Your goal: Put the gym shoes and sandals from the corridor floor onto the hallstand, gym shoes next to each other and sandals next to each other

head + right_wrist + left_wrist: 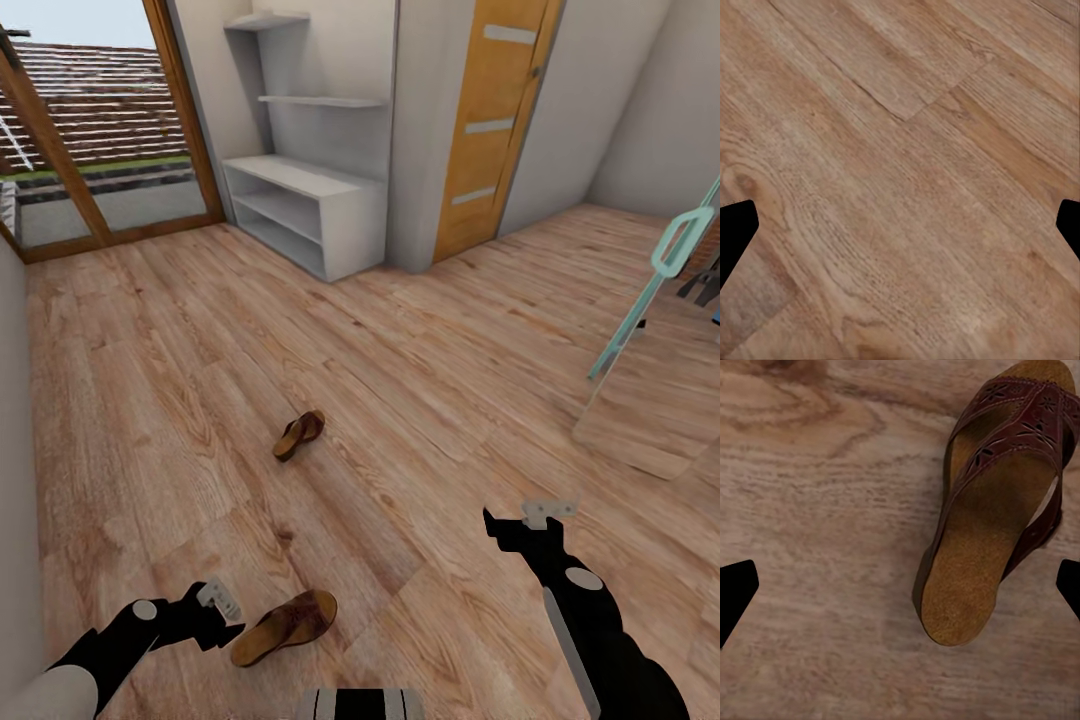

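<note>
Fingers of the left gripper (pixel 222 603) are spread wide beside the near sandal (pixel 285 627), readied for pickup; the right gripper (pixel 530 520) is also held open.

corridor floor (pixel 420 400) wood planks | 2 sandals: near (pixel 285 626), far (pixel 299 434)

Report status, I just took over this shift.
Left gripper open above near sandal. Right gripper open over bare floor. Far sandal on floor; hallstand shelves hold nothing.
</note>
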Controlling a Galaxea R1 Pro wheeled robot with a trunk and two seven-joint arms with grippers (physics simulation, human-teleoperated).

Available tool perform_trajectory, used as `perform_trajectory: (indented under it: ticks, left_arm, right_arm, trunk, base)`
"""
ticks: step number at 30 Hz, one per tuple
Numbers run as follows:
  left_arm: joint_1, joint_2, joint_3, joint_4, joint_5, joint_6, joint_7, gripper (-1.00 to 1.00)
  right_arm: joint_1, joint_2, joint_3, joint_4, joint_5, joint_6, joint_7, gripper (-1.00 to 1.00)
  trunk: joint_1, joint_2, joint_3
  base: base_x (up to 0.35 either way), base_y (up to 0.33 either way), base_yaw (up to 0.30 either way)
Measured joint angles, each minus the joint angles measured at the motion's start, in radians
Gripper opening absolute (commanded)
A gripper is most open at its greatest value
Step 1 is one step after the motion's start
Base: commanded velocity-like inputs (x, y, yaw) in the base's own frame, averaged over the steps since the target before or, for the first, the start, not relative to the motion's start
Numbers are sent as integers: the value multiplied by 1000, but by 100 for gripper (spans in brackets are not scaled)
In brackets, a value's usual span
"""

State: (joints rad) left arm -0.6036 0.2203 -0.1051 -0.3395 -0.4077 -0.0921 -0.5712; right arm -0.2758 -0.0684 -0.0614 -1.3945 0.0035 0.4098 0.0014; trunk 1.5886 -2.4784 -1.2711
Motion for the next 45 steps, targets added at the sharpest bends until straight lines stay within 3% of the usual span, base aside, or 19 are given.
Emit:
perform_trajectory:
  ticks: [5,22,33,45]
  left_arm:
    - [-1,0,0,0,-1,1,0,100]
    - [-6,-4,2,-1,-53,4,1,100]
    - [-8,-7,1,-4,-62,2,0,100]
    - [-8,-15,0,-20,-64,2,0,100]
  right_arm:
    - [0,0,0,0,1,0,0,100]
    - [0,-2,0,1,3,0,0,100]
    - [0,-3,1,1,3,0,0,100]
    - [0,1,2,2,1,0,0,100]
  trunk:
    - [13,-22,-20]
    - [12,-22,-21]
    - [12,-22,-21]
    - [18,-25,-73]
  base:
    - [0,0,0]
    - [0,0,0]
    - [0,0,0]
    - [0,0,0]
